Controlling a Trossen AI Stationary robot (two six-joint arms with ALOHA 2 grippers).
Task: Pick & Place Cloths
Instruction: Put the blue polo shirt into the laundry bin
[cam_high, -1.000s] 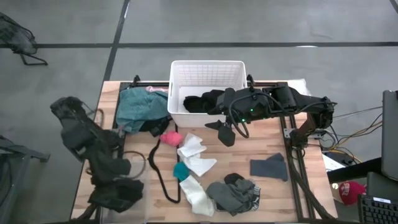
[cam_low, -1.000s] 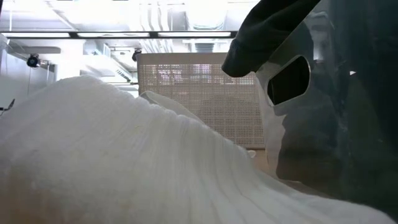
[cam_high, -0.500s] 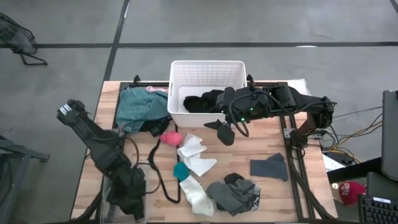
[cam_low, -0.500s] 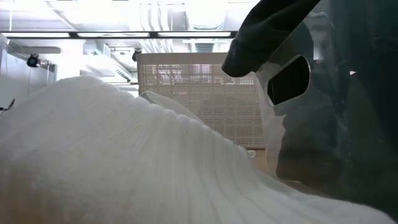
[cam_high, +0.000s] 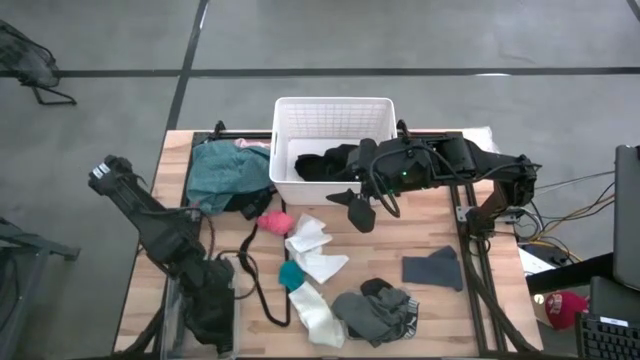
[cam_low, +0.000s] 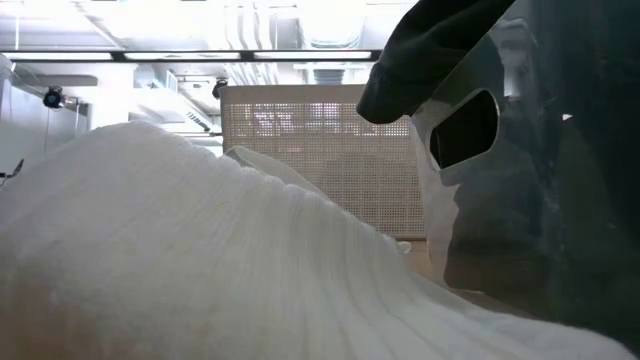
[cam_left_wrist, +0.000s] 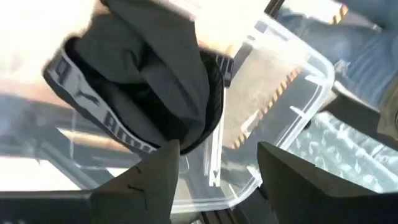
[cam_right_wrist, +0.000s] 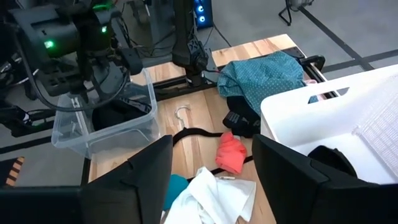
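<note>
Left pincer (cam_left_wrist: 214, 165) lower left, now spread over clear bin (cam_left_wrist: 292, 87); black waistband garment (cam_left_wrist: 143, 81) apparently released inside. Right pincer (cam_right_wrist: 211, 168) parted, empty, by white basket (cam_high: 335, 112).

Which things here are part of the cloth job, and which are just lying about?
Job:
- teal garment
- pink piece
- white socks
- small teal piece
- grey pile
- dark grey piece
- black cloth in the clear bin
- black pieces in the white basket

Lying about:
- black clothes hanger
</note>
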